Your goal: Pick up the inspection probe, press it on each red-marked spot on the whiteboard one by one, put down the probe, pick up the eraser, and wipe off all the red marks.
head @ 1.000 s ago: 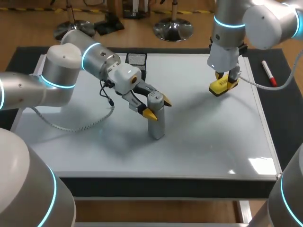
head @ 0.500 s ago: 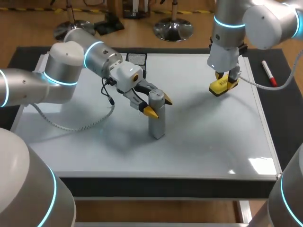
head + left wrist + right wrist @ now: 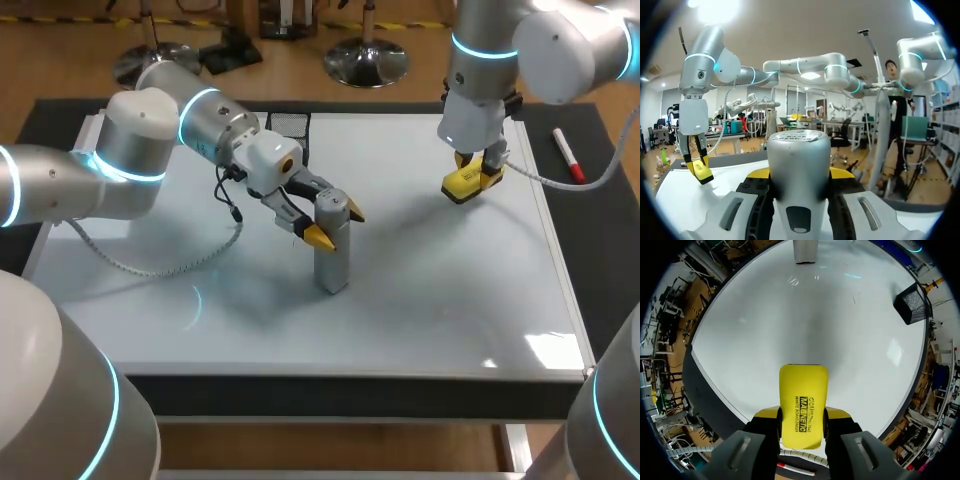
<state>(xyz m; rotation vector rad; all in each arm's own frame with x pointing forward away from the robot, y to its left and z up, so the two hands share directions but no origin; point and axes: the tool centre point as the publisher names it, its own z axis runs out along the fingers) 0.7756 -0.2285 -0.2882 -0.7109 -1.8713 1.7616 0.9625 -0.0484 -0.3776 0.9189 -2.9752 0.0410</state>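
Probe (image 3: 331, 262) stands upright at whiteboard (image 3: 430, 300) centre, axis vertical, left gripper (image 3: 335, 227) pinching its top. Eraser (image 3: 470, 183) sits at 2 o'clock from probe, pinched in right gripper (image 3: 480, 166); no red marks visible.

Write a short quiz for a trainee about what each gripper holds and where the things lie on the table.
1. True or false: the left gripper is shut on the probe.
2. What does the right gripper hold? A) the probe B) the yellow eraser C) nothing
3. Fill in: the red marker lies ___ the whiteboard, past its right edge.
Key: 1 true; 2 B; 3 off.
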